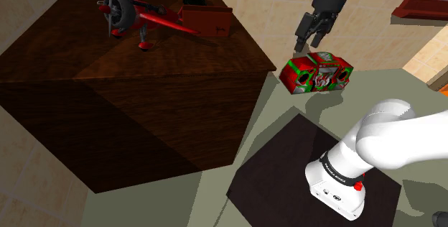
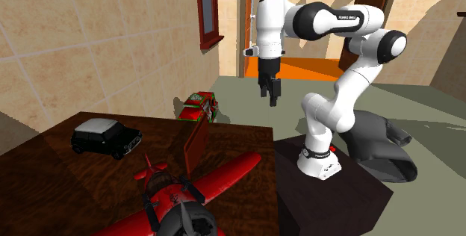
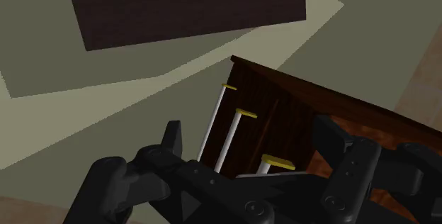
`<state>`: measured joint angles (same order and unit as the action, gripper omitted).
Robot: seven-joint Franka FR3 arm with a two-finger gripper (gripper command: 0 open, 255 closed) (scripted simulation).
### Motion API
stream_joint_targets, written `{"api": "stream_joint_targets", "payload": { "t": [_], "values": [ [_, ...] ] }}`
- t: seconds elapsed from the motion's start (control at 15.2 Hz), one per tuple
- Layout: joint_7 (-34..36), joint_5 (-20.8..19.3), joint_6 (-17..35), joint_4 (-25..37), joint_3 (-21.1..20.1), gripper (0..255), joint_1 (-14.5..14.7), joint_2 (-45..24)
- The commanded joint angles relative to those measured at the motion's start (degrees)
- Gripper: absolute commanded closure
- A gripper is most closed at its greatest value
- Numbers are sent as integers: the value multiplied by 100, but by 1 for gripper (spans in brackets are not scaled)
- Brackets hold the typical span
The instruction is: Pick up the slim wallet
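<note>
Shoulder view: wallet (image 1: 207, 21) upright, on edge

We're getting dim-ish renders tbh: desk (image 1: 143, 103) goes near black toward the shoulder view's lower left, hard-edged shadows cut across the floor (image 3: 71, 130), walls (image 2: 89, 55) glow warm in the 2nd ext view. Everything's crisp, edges straight imo.

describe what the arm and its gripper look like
The arm is glossy white, made of rounded tubular links with dark joints between them. A black band near its base carries small white lettering, and a red button sits just below it. The gripper is all black and blocky, with two fingers.
</note>
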<state>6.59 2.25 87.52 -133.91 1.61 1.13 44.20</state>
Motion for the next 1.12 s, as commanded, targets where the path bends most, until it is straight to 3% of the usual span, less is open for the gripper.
{"api": "stream_joint_targets", "payload": {
  "t": [0.0,0.33,0.59,0.79,1.06],
  "values": [
    [0,0,0,0,0,0,0,0],
    [-1627,297,1842,-568,792,0,471,0],
    [-3104,821,3149,-744,1536,0,1102,-246],
    [-4355,1402,3931,-693,2193,0,1794,-495],
    [-6182,2363,4591,-385,3227,0,3026,-781]
  ]
}}
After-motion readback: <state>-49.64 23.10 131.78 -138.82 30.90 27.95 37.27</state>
